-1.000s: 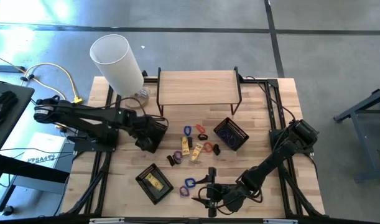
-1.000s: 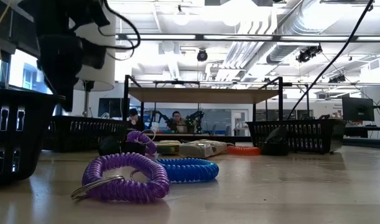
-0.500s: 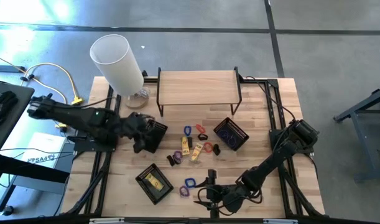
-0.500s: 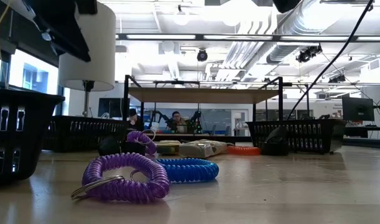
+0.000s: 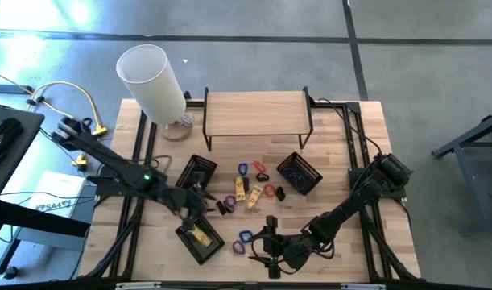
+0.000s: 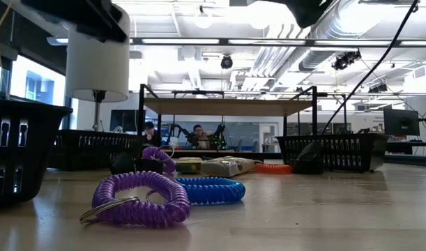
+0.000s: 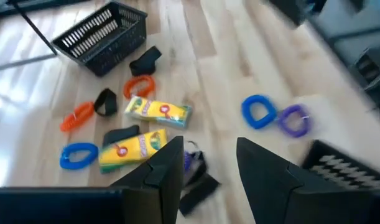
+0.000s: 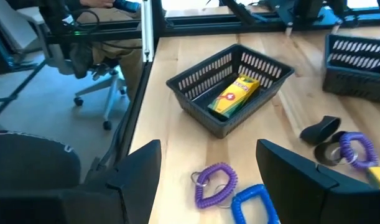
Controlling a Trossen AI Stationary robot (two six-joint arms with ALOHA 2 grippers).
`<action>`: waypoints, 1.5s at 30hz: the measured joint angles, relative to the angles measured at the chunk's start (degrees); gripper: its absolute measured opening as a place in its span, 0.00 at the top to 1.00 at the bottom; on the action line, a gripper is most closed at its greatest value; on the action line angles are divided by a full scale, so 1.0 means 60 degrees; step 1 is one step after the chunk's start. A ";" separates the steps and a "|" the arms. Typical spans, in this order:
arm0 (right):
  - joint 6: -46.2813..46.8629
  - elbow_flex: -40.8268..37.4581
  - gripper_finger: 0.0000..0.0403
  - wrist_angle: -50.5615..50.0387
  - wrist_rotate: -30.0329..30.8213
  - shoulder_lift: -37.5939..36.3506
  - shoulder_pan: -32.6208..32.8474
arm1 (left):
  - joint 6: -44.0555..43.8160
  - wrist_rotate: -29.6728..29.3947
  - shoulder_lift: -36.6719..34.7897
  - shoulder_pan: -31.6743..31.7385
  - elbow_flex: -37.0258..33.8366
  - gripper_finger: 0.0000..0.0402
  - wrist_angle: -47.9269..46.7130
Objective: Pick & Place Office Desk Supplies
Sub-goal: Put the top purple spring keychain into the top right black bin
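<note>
**High view.** The left gripper (image 5: 196, 203) has swung away from the empty black mesh basket (image 5: 196, 171) it hung over a second ago. It now hovers between that basket and the black mesh basket holding a yellow packet (image 5: 199, 236). The heap of office desk supplies (image 5: 250, 189) lies just to its side. I judge this to be the approach to a fresh pick. The right gripper (image 5: 259, 248) has barely shifted and waits close to the table's near edge. A blue loop band (image 5: 246, 236) and a purple loop band (image 5: 237, 247) lie just off its tips.

**Low view.** The purple coiled band (image 6: 139, 199) and the blue coiled band (image 6: 209, 189) rest touching on the wood, with bare board around them. The tall white cylinder (image 6: 97, 63) and the low wooden shelf (image 6: 226, 106) stand far behind.

**Left wrist view.** The left claw (image 7: 209, 144) is spread and empty, and planks show through the gap. Two yellow rectangular packets (image 7: 158, 110) lie ahead of it, with orange bands (image 7: 140, 85) and dark clip pieces (image 7: 146, 60) beyond. The items lie close together, so a clean descent has little room.

**Right wrist view.** The right claw (image 8: 209, 149) is wide apart and grasps nothing. The purple band lies almost under it, and the basket rim (image 8: 177, 84) stands ahead. The table's side edge drops off nearby.
</note>
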 joint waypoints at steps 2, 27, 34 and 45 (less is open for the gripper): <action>0.0083 0.0000 0.38 -0.0025 -0.0146 0.0000 0.0000 | 0.0351 0.0000 0.0677 0.0174 -0.0004 0.65 0.0355; 0.0090 0.0000 0.38 -0.0339 -0.0223 0.0000 0.0022 | 0.0651 0.1670 0.2932 0.2035 -0.0007 0.65 0.0832; 0.0077 0.0000 0.38 -0.0377 -0.0224 0.0000 0.0022 | 0.1179 0.1814 0.3075 0.2035 -0.0007 0.63 0.0898; 0.0092 0.0000 0.38 -0.0451 -0.0219 0.0000 0.0022 | 0.1167 0.1011 0.3968 0.2122 -0.0004 0.43 0.1414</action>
